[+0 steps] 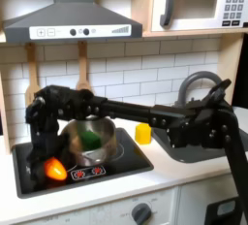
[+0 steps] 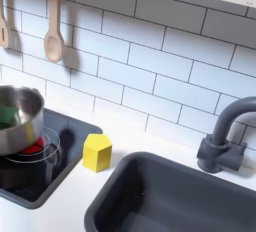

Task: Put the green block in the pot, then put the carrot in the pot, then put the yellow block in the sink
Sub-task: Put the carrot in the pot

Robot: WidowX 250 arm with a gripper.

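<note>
I read the first step as done: the green block (image 1: 90, 138) sits inside the pot (image 1: 108, 130) on the black stovetop (image 1: 29, 161), and in the second exterior view I catch a bit of green (image 2: 7, 116) behind the steel wall (image 2: 30, 126).

The carrot (image 1: 53, 170) lies on the stovetop at about seven o'clock from the pot, near the front edge in the first exterior view, clear of the pot wall. It is not yet in, so that is the step I take to be in hand.

The yellow block (image 1: 143, 133) stands on the pale counter (image 2: 150, 141) between stovetop and sink (image 1: 208, 151), at roughly three o'clock from the pot. In the second exterior view the block (image 2: 97, 152) is just beside the stovetop's edge and at about ten o'clock from the basin (image 2: 110, 191), not in it. The faucet (image 2: 222, 136) rises at the basin's far rim.

My arm (image 1: 194, 122) stretches from the first exterior view's right across to the left, with the gripper (image 1: 41, 122) hanging at about nine o'clock of the pot, above the carrot. I cannot tell how wide the jaws stand, nor whether they hold anything; the black fingers blur into the arm.

Two wooden utensils (image 2: 53, 21) hang on the tiled wall.
</note>
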